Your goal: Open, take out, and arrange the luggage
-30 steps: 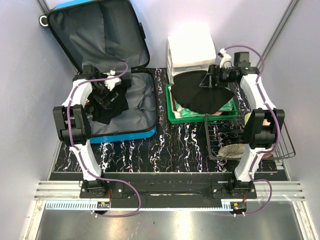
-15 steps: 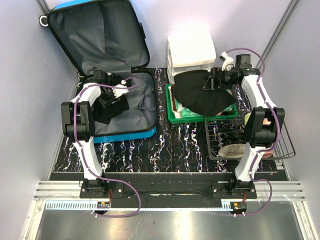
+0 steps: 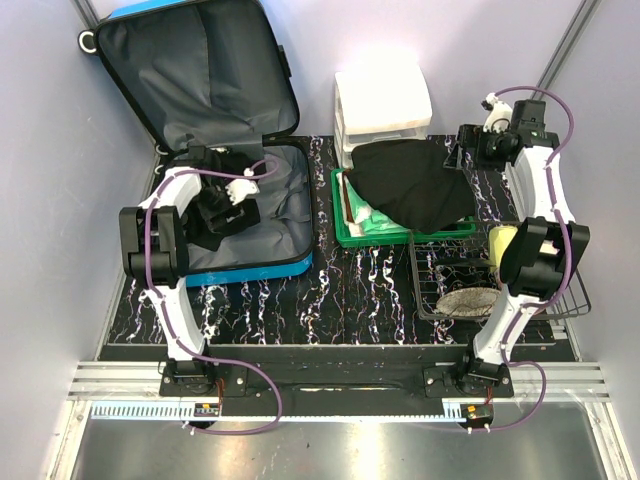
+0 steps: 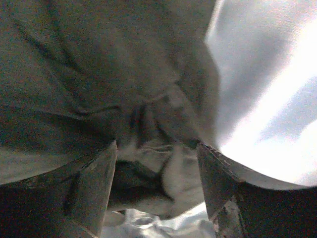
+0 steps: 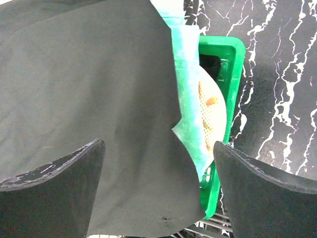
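Note:
The blue luggage (image 3: pixel 250 266) lies open at the back left, its lid (image 3: pixel 190 70) standing up and showing grey lining. Black clothing (image 3: pixel 212 222) is bunched in its left half. My left gripper (image 3: pixel 224 203) is down in the luggage. In the left wrist view it (image 4: pixel 156 186) is open, with folds of the dark clothing (image 4: pixel 148 119) between the fingers. My right gripper (image 3: pixel 468 148) is open and empty, above the right edge of a black cloth (image 3: pixel 410 185) that is draped over the green tray (image 3: pixel 400 236). The right wrist view shows the open gripper (image 5: pixel 158 183) over that cloth (image 5: pixel 89 89).
A white three-drawer organiser (image 3: pixel 380 100) stands behind the tray. A wire basket (image 3: pixel 575 290) at the right holds a yellow item and a round woven piece. A pale green printed item (image 5: pixel 208 114) lies under the cloth in the tray (image 5: pixel 233 64).
My right gripper has let go of the black cloth and drawn back to the right. The cloth now lies flat over the tray. My left gripper has shifted onto the black clothing in the luggage.

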{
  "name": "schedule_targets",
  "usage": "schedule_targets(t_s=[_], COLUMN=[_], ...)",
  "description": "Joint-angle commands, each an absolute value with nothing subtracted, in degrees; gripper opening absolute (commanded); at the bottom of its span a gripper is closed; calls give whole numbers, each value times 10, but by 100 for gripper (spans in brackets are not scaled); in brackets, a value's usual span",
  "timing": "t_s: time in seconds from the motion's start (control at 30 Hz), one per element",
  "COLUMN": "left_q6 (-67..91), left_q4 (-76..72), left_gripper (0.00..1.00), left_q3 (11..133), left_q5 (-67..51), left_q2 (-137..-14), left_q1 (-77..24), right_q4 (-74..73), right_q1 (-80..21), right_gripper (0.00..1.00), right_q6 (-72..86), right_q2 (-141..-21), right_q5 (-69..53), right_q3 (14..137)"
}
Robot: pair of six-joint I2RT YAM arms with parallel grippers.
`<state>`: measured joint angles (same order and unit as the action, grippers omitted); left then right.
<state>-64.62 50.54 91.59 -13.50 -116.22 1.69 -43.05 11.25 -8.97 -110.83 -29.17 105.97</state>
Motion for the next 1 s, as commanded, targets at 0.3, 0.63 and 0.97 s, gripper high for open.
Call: schedule_targets(t_s=[0.3,0.63,0.97], left_q6=[-647,-657,-655], left_q4=[579,662,715], left_gripper=[49,8,0], left_q3=[867,932,967], left_q5=[-111,-173,-204], left_q2=[-1168,-1137,-1085], left_q1=[10,8,-17], right_q4=[-419,-415,-398], right_q1=[105,105,105], right_gripper=[100,100,100], right_q6=[-75,-67,-55], right_q2=[-1051,-1046,-1042], right_q5=[-323,-335,-344], right_q3=[1092,1103,1097])
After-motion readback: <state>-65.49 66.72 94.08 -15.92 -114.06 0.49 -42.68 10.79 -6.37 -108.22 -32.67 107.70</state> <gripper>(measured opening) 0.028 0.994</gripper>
